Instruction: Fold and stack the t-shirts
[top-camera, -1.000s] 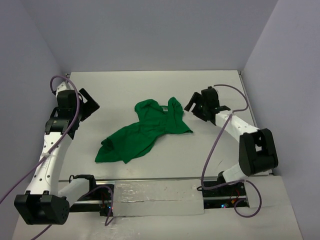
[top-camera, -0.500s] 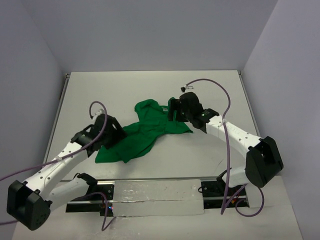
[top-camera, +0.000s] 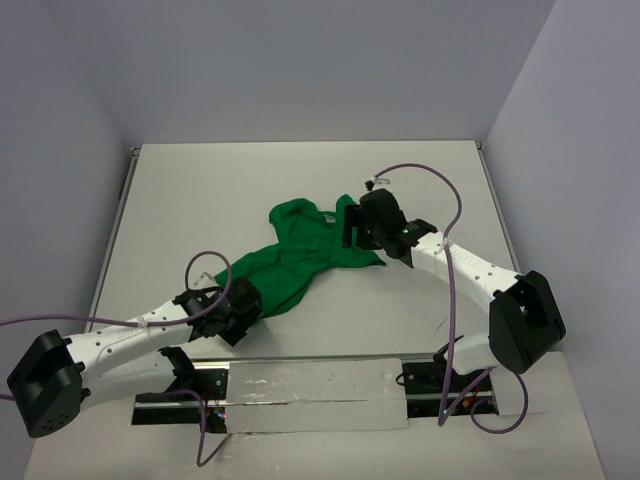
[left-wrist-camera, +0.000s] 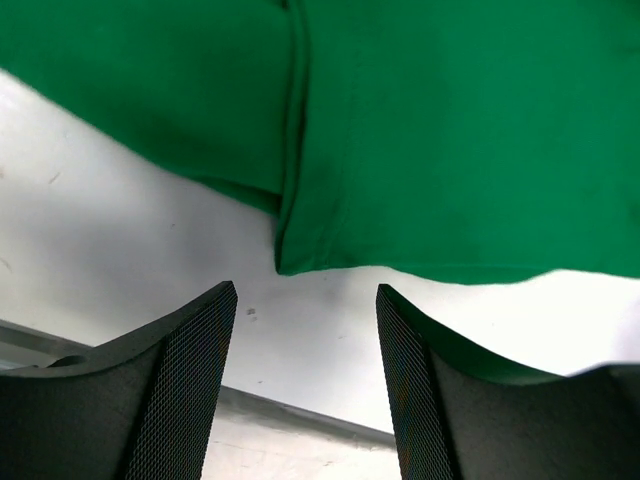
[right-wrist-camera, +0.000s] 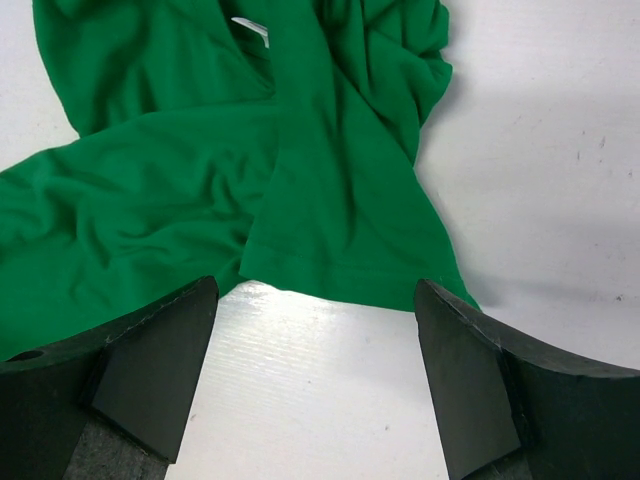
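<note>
One t-shirt (top-camera: 300, 255) crumpled, nothing folded | left gripper (left-wrist-camera: 305, 290) jaws apart, empty, at its edge | right gripper (right-wrist-camera: 315, 290) spread, empty | folding, stacking remain

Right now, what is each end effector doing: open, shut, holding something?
Left end effector: open, holding nothing.
Right end effector: open, holding nothing.
</note>
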